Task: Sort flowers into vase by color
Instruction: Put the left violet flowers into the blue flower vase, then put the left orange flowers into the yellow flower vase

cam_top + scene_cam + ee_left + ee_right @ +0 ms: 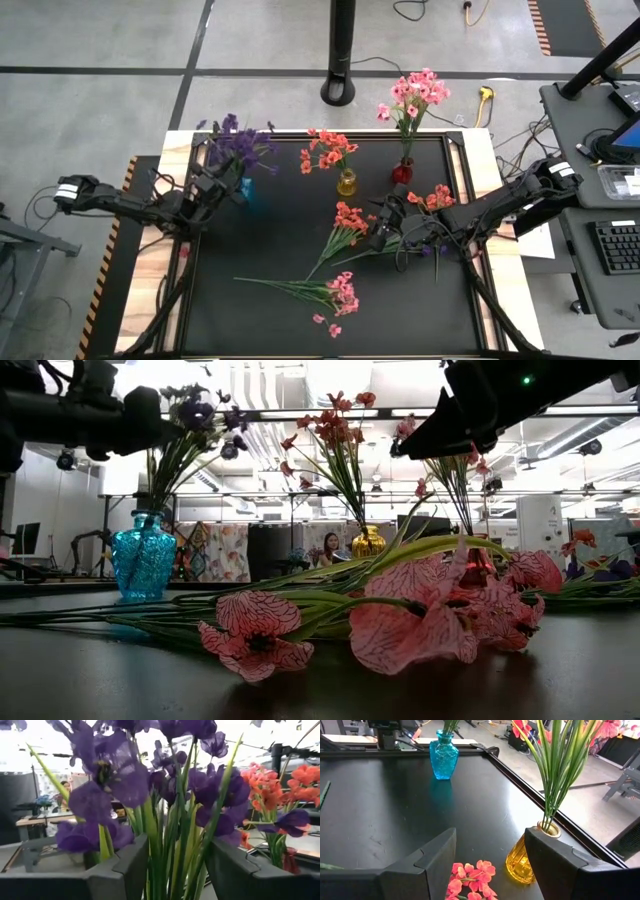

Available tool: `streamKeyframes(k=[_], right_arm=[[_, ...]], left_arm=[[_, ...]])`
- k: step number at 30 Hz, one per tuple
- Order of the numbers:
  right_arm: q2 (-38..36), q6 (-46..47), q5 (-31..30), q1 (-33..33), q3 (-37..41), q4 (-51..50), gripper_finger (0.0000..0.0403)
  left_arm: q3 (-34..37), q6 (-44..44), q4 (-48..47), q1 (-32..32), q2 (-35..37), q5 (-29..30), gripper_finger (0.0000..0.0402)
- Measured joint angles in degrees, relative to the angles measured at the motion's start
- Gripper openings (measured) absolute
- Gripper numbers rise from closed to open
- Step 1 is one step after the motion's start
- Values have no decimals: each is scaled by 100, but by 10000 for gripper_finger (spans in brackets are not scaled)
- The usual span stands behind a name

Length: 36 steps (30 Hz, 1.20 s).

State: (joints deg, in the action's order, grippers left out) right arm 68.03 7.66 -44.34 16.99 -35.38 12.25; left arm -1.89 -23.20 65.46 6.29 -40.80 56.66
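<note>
Purple flowers (pixel 165 795) stand between the left gripper's (pixel 175 875) parted fingers, stems ungripped; right gripper (pixel 490 865) hovers open above orange flowers (pixel 470 880).

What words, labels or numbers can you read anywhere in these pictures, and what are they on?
None can be read.
The blue vase, yellow vase and red vase show no label.
The keyboard beside the table has keys too small to read.
The white bands on the arms show no readable text.
</note>
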Motion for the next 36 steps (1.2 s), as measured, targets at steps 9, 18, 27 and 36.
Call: streamKeyframes(k=[9,18,27,36], right_arm=[[0,102,114,0,0,-2,228],[0,292,133,0,0,0,228],[0,688,977,-2,2,-2,228],[-9,1571,2226,0,2,-594,228]], left_arm=[[-7,-22,-99,774,0,1049,216],[-12,-4,-119,2309,0,2222,271],[-570,334,-920,3385,-329,2528,261],[-1945,2498,-3696,3608,-1711,2158,259]])
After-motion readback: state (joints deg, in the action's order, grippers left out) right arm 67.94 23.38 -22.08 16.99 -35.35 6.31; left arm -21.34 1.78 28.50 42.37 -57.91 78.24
